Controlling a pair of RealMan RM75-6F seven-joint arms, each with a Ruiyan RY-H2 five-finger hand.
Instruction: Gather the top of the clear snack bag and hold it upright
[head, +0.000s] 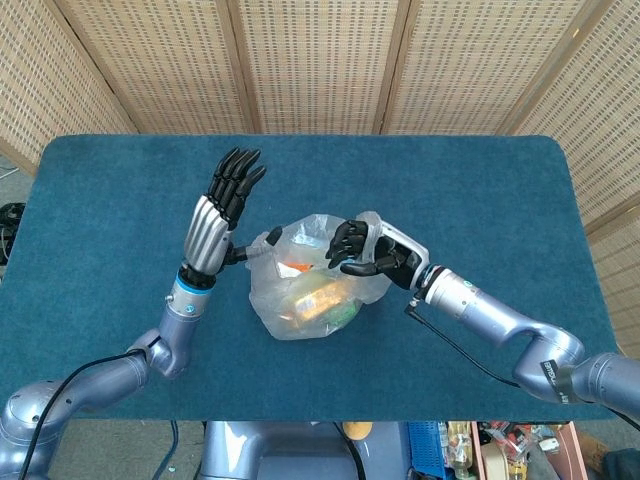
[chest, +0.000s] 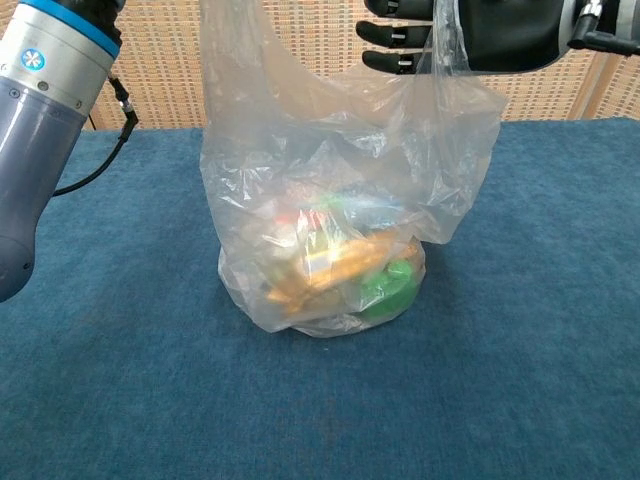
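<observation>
Table: dark blue felt-covered table (head: 480, 180), backed by woven wicker screen panels (head: 320, 60)
Bag: clear crinkled plastic snack bag (chest: 330, 200) stands mid-table, its top pulled up on both sides, with orange and green snacks (chest: 345, 272) at the bottom
Left hand: left hand (head: 215, 220) upright, fingers straight and spread, thumb holding up the bag's left edge
Right hand: right hand (head: 368, 252) reaches through the bag's right handle loop, holding it up

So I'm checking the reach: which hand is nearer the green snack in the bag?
Right. The right hand sits just above the green snack; the left hand is off to its left.
</observation>
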